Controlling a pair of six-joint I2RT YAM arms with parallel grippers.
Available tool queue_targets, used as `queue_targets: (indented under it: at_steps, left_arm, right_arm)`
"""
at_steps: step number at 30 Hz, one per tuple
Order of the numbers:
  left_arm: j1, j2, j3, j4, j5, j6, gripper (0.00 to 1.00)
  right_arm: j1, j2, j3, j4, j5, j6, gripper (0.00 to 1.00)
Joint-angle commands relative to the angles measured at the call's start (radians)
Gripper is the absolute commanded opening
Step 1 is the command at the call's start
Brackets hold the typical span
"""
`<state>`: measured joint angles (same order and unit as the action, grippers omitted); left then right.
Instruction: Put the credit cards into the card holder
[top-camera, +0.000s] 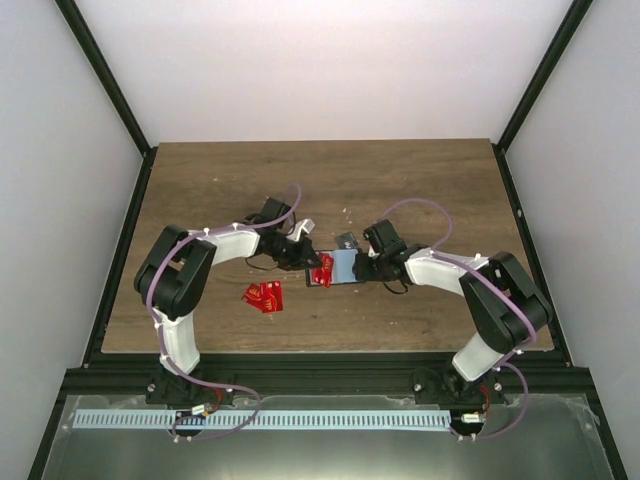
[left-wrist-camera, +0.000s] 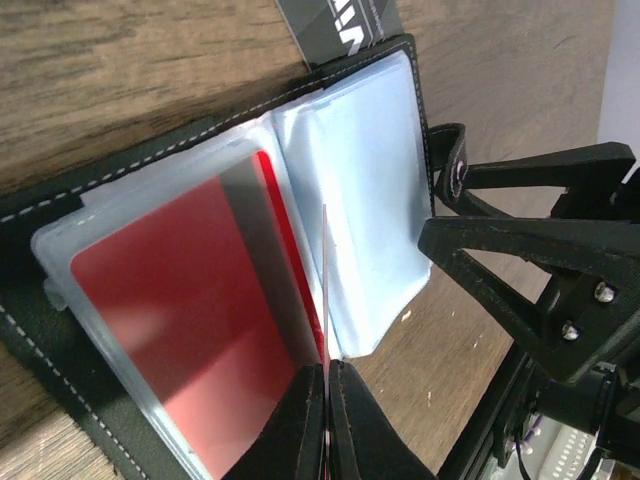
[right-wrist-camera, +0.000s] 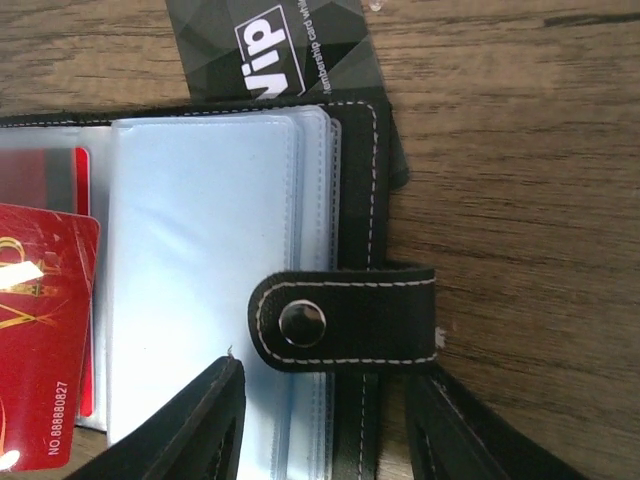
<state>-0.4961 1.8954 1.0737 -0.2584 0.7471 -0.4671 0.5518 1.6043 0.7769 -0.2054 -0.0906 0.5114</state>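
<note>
The card holder (top-camera: 343, 266) lies open at mid-table, its clear sleeves (right-wrist-camera: 200, 270) showing and its snap strap (right-wrist-camera: 345, 318) folded over the right edge. A red card (left-wrist-camera: 190, 300) sits inside a left sleeve. My left gripper (left-wrist-camera: 327, 385) is shut on another red credit card (left-wrist-camera: 325, 290), seen edge-on over the holder's fold; the right wrist view shows that card's gold-marked face (right-wrist-camera: 40, 330). My right gripper (right-wrist-camera: 325, 400) is open, its jaws straddling the holder's right edge below the strap. A dark grey card (right-wrist-camera: 275, 50) lies partly under the holder's far edge.
A few loose red cards (top-camera: 264, 296) lie on the wooden table (top-camera: 220, 190) left of the holder, near the left arm. Both arms meet over the holder at mid-table. A black frame edges the table on both sides.
</note>
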Motion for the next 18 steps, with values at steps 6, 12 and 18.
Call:
queue_targets:
  at_steps: [6,12,18]
  left_arm:
    - [0.002,0.032,0.051,-0.009,0.014,0.000,0.04]
    - [0.001,0.064,0.083,-0.030,0.005,0.001,0.04]
    - [-0.001,0.085,0.103,-0.034,0.013,-0.005,0.04]
  right_arm:
    - [-0.006,0.029,-0.005,0.023,-0.025,-0.018,0.42]
    - [-0.006,0.027,-0.019,0.037,-0.042,-0.018,0.41]
    - [-0.006,0.022,-0.032,0.050,-0.068,-0.024,0.41]
